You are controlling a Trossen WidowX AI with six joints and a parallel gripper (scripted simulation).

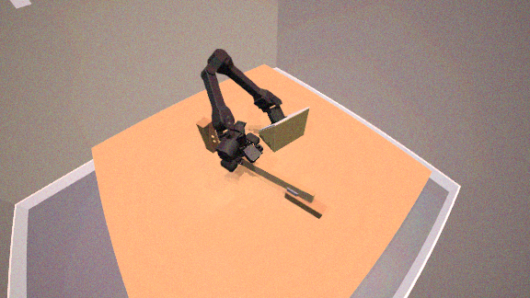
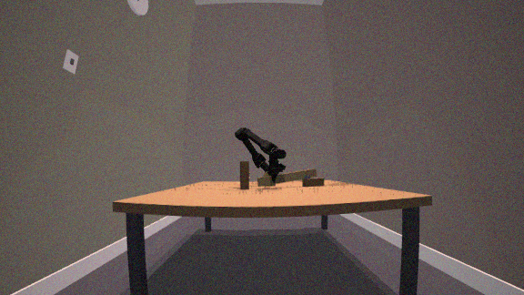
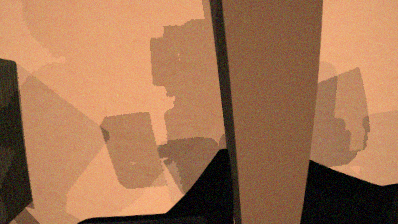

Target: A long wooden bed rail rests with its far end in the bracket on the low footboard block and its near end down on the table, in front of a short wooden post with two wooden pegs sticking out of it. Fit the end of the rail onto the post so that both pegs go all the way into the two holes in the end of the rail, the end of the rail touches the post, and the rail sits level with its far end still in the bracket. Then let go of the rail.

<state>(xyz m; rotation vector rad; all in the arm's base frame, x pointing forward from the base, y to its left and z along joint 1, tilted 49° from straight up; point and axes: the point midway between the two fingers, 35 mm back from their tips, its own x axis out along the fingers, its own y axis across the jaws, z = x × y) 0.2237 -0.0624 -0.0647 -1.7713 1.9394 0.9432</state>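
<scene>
The rail (image 1: 276,177) (image 2: 297,175) (image 3: 272,75) slopes, its near end low at the table and its far end high, at the grey bracket (image 1: 292,191) on the footboard block (image 1: 303,205) (image 2: 314,182). My gripper (image 1: 236,162) (image 2: 275,179) (image 3: 245,154) is shut on the rail near its near end; in the wrist view a black finger stands on each side. The post (image 1: 207,135) (image 2: 244,175) stands upright beyond the near end, apart from it in the exterior view. Its pale pegs (image 1: 213,137) stick out toward the rail. The gripper hides the rail's near end in the top view. The end holes are not visible.
An upright panel (image 1: 285,131) with a white top edge stands beside the arm's base and partly hides it. The arm arches above the table (image 1: 193,239) (image 2: 191,198). A dark block face (image 3: 14,135) shows at the wrist view's left edge.
</scene>
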